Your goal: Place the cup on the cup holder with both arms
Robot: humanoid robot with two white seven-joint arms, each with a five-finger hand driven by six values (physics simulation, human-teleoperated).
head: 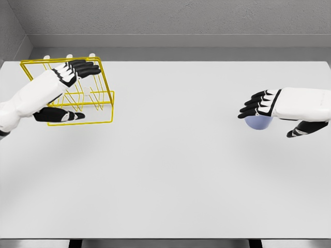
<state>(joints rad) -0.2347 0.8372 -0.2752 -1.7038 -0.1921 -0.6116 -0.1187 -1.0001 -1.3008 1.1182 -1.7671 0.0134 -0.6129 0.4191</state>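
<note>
The white counter (165,170) fills most of the head view, its near half bare.

Coming in from the picture's right edge, the right robot hand (269,108) lies palm down over the cup (258,122), a pale blue rounded thing of which only the lower part shows beneath the palm. The black fingers (253,106) reach out toward the left, fairly straight and close side by side, lying over the top of the cup, while the thumb (305,129) juts down and to the left, its tip off to the right of the cup. The hand looks to be touching or nearly touching the cup's top, but whether it truly grips the cup cannot be told from here; the fingers do not curl around it. The cup stands on the counter at mid depth on the right side, well apart from the rack.

On the left side and a little farther back stands the cup holder (95,101), a yellow wire rack with a rectangular frame and thin upright wires inside. The left robot hand (70,90) comes in from the lower left and is at this rack: its fingers (83,68) stretch over the top bar, and the thumb (59,115) lies low by the base wire, so the hand spans the rack's left part in a wide hold. Whether it presses on the wires is not clear.

No brand, label or writing can be read on any of these things.

Behind the counter rises a grey wall (181,20).
</note>
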